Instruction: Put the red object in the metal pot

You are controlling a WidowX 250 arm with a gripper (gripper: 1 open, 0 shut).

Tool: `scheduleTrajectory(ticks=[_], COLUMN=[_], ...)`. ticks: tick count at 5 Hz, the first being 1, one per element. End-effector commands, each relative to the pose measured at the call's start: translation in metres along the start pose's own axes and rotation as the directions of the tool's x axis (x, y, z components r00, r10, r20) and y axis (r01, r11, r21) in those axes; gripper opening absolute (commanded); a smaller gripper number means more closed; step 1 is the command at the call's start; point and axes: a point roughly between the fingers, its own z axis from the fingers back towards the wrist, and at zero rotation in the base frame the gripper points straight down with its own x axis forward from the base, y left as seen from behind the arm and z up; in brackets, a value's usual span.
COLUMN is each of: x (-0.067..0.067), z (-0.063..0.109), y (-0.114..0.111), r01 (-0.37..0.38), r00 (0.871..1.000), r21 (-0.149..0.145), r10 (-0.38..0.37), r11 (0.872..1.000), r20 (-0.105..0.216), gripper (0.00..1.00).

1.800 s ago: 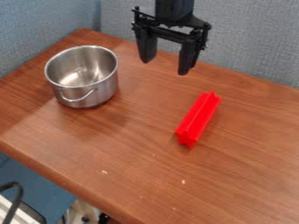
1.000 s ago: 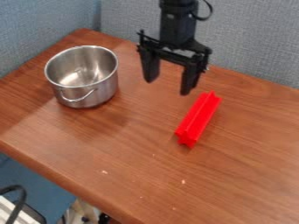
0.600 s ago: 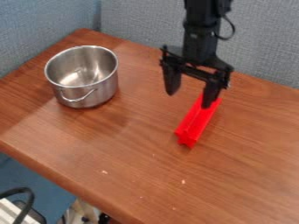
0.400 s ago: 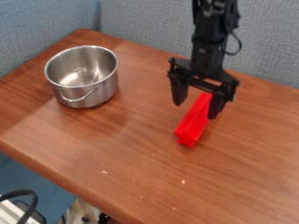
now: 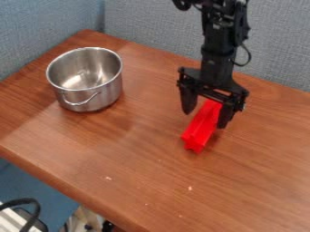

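Observation:
The red object point(image 5: 201, 130), a long ridged block, lies on the wooden table point(image 5: 109, 149) right of centre, its far end under my gripper. My gripper point(image 5: 209, 106) points straight down and stands open, one finger on each side of the block's upper end, low over it. I cannot tell whether the fingers touch the block. The metal pot point(image 5: 85, 78), shiny and round with a thin wire handle hanging at its front, stands empty at the left of the table, well apart from the block and the gripper.
A blue-grey fabric wall point(image 5: 72, 18) runs behind the table. The table's front edge point(image 5: 49, 177) falls off toward the lower left, with cables and floor below it.
My gripper has moved right and down from above the table's back to straddle the red block's far end, staying open. The block and the pot have not moved.

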Motion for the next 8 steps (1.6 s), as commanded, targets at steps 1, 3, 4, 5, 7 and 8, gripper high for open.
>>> scheduleTrajectory(ticks=[1,3,4,5,7,8], x=[0.014,0.021,0.024,0.026,0.027,0.027], z=[0.013,0.004,0.002,0.001,0.001,0.0], y=[-0.002,0.001,0.002,0.005,0.009,0.008], r01=[0.012,0.004,0.0,-0.004,-0.014,-0.017], r00=[0.998,0.999,0.999,0.999,1.0,1.0], r21=[-0.002,-0.008,-0.009,-0.014,-0.024,-0.029], r10=[-0.012,-0.004,0.0,0.005,0.014,0.017], r11=[1.0,1.0,1.0,1.0,1.0,0.999], r20=[0.063,0.046,0.038,0.035,0.022,0.009], gripper=[1.0,0.0,1.0,0.0,0.0,1.0])
